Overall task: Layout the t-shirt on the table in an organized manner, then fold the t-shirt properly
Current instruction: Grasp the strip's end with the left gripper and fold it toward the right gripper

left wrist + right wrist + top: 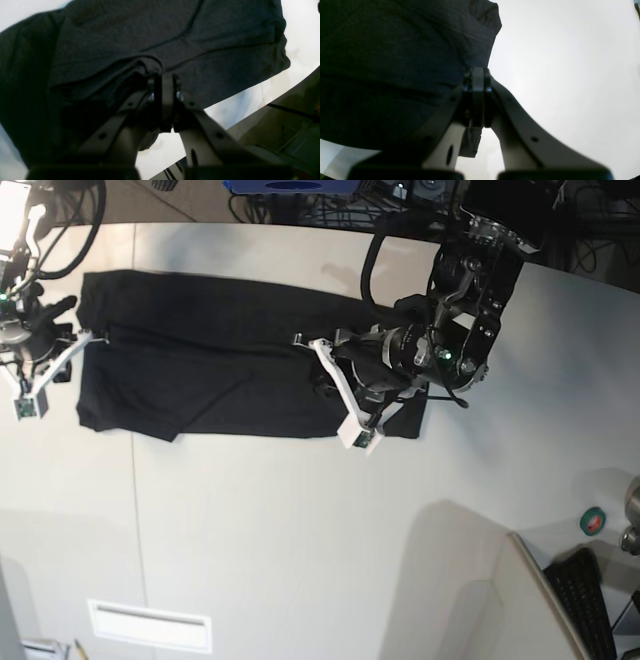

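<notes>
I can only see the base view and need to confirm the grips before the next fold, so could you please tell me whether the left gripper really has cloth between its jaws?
Observer: Yes. In the left wrist view the left gripper is shut on a bunched fold of the t-shirt.
Operator: Thank you. And the right one?
Observer: The right gripper is shut on the shirt's edge; a scrap of cloth hangs below the jaws.
Operator: Is anything beside that edge?
Observer: Only bare table shows to its right.
</notes>
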Robot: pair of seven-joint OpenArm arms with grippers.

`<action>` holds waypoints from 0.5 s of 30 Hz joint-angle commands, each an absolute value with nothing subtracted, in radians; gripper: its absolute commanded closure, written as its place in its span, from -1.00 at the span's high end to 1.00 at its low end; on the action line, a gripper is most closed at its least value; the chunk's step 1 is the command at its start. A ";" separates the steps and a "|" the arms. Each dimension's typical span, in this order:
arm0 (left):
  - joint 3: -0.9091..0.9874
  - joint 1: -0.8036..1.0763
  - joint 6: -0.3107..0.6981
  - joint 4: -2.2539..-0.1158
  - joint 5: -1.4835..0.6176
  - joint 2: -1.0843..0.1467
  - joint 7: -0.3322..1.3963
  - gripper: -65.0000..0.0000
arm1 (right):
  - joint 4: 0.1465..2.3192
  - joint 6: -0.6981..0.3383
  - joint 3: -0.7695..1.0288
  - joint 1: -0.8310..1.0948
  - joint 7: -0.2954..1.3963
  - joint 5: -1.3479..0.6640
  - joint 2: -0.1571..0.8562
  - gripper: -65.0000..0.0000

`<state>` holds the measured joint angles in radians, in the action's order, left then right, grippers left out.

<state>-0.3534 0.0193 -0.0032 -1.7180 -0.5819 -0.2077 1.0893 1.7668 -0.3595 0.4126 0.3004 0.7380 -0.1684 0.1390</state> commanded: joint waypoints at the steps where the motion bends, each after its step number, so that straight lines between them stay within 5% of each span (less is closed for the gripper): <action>1: -0.351 0.008 -0.004 -1.713 -0.595 -0.208 1.079 -1.00 | 1.784 -0.360 0.420 0.297 0.722 -0.170 0.151 -1.00; 8: -0.348 0.007 -0.004 -1.684 -0.595 -0.205 1.075 -0.97 | 1.784 -0.360 0.417 0.297 0.722 -0.170 0.151 -1.00; 15: -0.352 -0.065 0.001 -1.547 -0.595 -0.111 1.073 0.69 | 1.782 -0.360 0.414 0.297 0.722 -0.171 0.133 -1.00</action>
<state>-0.3534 -0.0498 -0.0010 -1.5303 -0.5812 -0.1158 1.0843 1.7668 -0.3595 0.4118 0.2996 0.7376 -0.1684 0.1280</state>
